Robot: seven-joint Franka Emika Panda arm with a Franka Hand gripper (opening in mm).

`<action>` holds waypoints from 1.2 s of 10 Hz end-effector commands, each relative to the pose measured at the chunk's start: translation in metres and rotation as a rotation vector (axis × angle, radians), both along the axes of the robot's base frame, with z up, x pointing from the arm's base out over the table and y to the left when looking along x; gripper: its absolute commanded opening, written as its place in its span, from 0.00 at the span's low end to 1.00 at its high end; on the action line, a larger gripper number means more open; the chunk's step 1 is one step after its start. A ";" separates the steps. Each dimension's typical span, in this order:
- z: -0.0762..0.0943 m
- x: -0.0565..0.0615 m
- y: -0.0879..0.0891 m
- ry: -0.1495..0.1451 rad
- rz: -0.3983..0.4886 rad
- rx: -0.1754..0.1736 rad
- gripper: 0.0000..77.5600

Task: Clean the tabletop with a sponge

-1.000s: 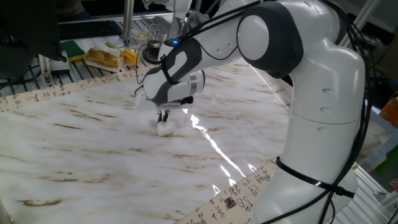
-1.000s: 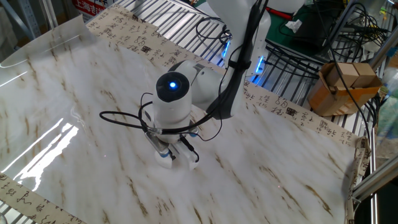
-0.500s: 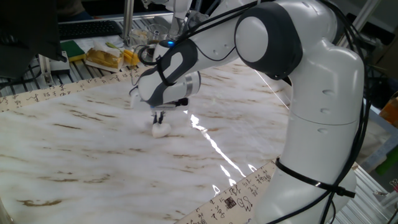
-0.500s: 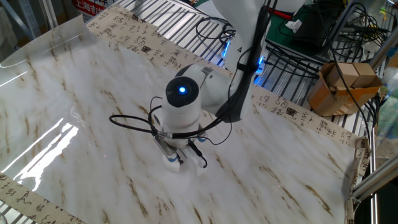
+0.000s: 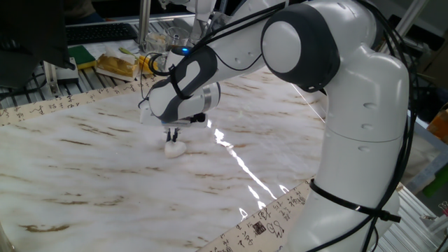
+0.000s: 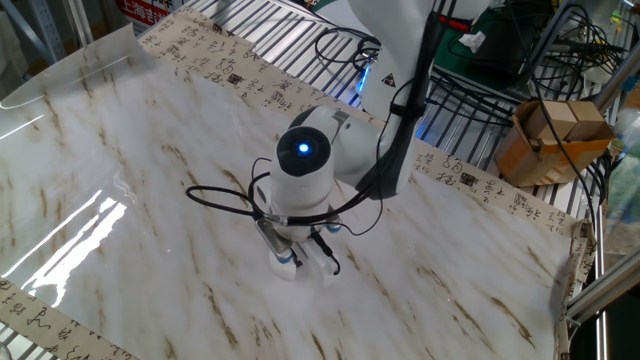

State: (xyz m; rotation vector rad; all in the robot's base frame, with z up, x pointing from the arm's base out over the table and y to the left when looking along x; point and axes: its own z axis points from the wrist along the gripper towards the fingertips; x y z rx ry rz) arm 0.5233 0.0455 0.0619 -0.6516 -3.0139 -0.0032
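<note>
The white marble-patterned tabletop [image 5: 84, 175] with brown veins also shows in the other fixed view [image 6: 130, 150]. My gripper [image 5: 173, 138] points straight down near the middle of it and is shut on the small white sponge [image 5: 174, 148], which is pressed onto the surface. In the other fixed view the gripper [image 6: 303, 262] is seen from above, with the sponge [image 6: 288, 270] mostly hidden under the fingers and the wrist.
A beige border with black characters [image 5: 266, 220] edges the table. Clutter lies beyond the far edge: a yellow and white packet [image 5: 117, 65] and a green item [image 5: 82, 54]. A cardboard box [image 6: 550, 135] and cables stand off the table.
The gripper has slid the sponge across the tabletop, to the left in one fixed view and down-right in the other. It has stayed shut on the sponge.
</note>
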 end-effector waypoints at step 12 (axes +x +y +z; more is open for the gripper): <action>-0.003 0.000 0.028 -0.014 -0.075 0.048 0.01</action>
